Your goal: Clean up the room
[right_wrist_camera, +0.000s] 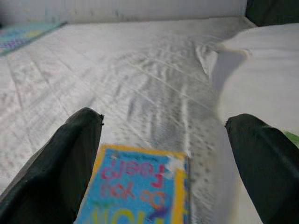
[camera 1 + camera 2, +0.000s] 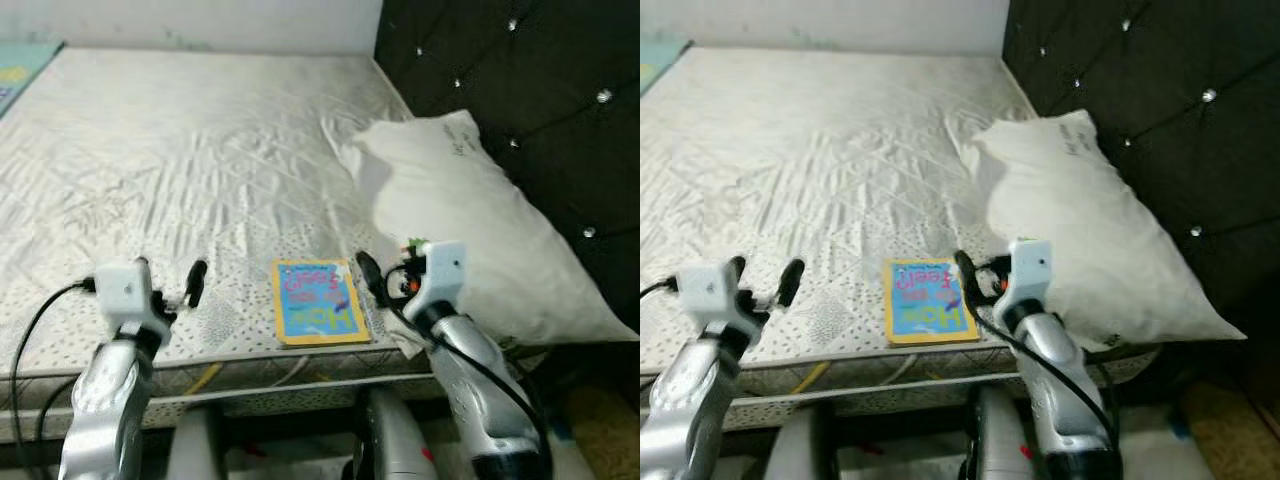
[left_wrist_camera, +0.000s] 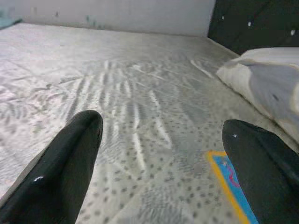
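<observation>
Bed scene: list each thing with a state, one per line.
Book: lying flat, closed, cover up, near the mattress edge, between the two pincers.
Pillow: lying on the mattress beside the headboard.
Mattress: bare, wrinkled surface.
Left pincer: open, holding nothing, left of the book.
Right pincer: open, holding nothing, at the book's right edge.

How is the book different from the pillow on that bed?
The book is flat, blue with a yellow border and bright lettering; the pillow is plump, plain white and far bigger. The book lies near the mattress edge; the pillow sits by the dark headboard. Both rest on the mattress.
</observation>
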### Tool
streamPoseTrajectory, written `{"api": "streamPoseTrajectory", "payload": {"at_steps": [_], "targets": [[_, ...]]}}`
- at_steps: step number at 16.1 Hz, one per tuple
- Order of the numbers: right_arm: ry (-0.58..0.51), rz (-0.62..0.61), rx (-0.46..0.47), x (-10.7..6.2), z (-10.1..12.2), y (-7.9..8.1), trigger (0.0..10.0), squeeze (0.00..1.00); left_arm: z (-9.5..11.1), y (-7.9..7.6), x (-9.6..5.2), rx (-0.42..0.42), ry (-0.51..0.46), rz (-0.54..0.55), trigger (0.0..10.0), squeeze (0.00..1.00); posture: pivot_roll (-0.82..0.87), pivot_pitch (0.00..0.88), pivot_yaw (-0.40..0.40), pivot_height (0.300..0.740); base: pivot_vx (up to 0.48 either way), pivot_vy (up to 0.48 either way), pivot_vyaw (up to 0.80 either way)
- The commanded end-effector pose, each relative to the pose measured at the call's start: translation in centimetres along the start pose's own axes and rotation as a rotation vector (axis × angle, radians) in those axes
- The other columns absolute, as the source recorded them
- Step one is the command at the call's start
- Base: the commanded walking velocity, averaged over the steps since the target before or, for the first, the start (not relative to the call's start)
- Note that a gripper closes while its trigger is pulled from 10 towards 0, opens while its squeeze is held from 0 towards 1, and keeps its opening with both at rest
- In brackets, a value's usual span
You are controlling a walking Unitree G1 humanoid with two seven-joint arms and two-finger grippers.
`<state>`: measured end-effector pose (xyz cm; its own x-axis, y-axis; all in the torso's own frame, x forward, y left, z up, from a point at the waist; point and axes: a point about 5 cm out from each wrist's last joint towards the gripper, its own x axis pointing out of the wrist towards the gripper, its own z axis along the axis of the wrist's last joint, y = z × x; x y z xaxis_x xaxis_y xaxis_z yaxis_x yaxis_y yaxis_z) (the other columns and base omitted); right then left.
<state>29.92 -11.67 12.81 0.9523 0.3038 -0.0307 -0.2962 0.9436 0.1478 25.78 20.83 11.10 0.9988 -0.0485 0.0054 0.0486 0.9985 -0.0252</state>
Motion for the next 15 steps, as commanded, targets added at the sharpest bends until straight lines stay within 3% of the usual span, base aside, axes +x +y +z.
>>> {"api": "streamPoseTrajectory", "payload": {"at_steps": [1,4,5,7,11,15], "targets": [[-0.019,-0.038,0.03,0.5,0.1,-0.6,10.0,0.0,0.2,-0.7,-0.7,0.028,-0.004,-0.004,10.0,1.0,-0.03,0.0,-0.044,0.562,0.0,0.0,0.0],[-0.042,-0.036,0.065,1.2,0.4,-0.6,10.0,0.0,0.1,-0.5,-0.6,0.016,-0.017,0.039,10.0,1.0,-0.03,0.0,-0.041,0.562,0.0,0.0,0.0],[-0.058,-0.022,0.076,1.4,0.7,-0.5,10.0,0.0,0.2,-0.2,-0.5,0.002,-0.022,0.072,10.0,0.0,-0.03,0.0,-0.041,0.562,0.0,0.0,0.0],[-0.093,-0.007,0.096,1.9,1.6,-0.4,10.0,0.0,0.2,0.4,-0.4,-0.017,-0.024,0.116,10.0,0.0,-0.02,0.0,-0.044,0.571,0.0,0.0,0.0],[-0.126,0.005,0.094,2.9,2.4,-0.3,10.0,0.0,0.5,0.2,0.2,-0.017,-0.026,0.101,10.0,0.0,-0.01,0.0,-0.024,0.614,0.0,0.0,0.0],[-0.151,0.005,0.085,2.9,2.8,-0.2,10.0,0.0,0.8,0.0,0.4,-0.011,-0.027,0.083,10.0,0.0,-0.02,0.0,-0.004,0.647,0.0,0.0,0.0]]}}
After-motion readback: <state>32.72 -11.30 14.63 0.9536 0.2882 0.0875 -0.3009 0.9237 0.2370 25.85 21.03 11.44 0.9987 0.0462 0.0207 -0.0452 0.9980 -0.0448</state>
